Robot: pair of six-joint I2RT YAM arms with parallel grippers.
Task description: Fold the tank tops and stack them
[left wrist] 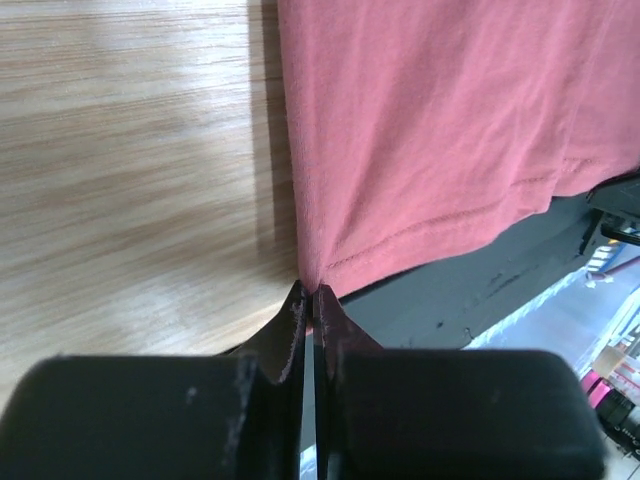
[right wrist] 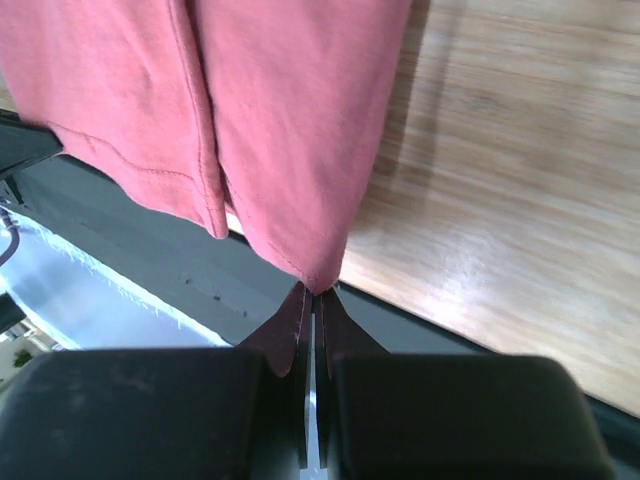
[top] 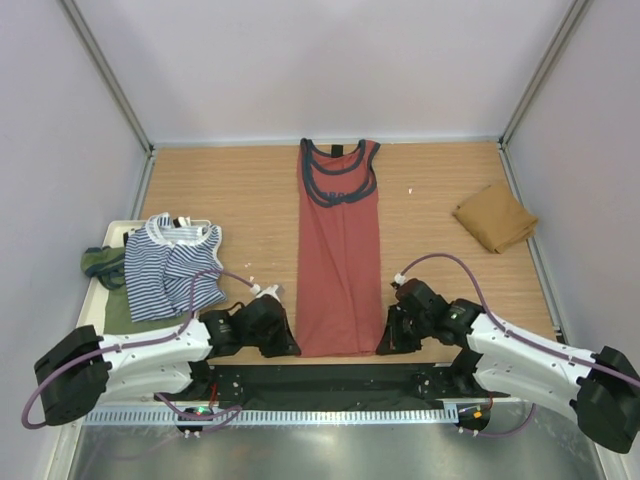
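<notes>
- The rust-red tank top (top: 338,270) lies as a long narrow strip down the middle of the table (top: 230,190), hem at the near edge.
- The left hand (left wrist: 312,298) is clamped on its near-left hem corner, the right hand (right wrist: 314,293) on the near-right.
- Bare wood grain flanks it.
- The soft striped top (top: 170,265) lies left and the folded tan top (top: 495,217) right.
- The stitched hem seems doubled.

Centre: rust-red tank top (top: 340,260) flat, folded narrow lengthwise, neck at far end. Left: striped top (top: 170,265) rumpled over olive top (top: 100,262). Far right: tan top (top: 494,216) folded.
</notes>
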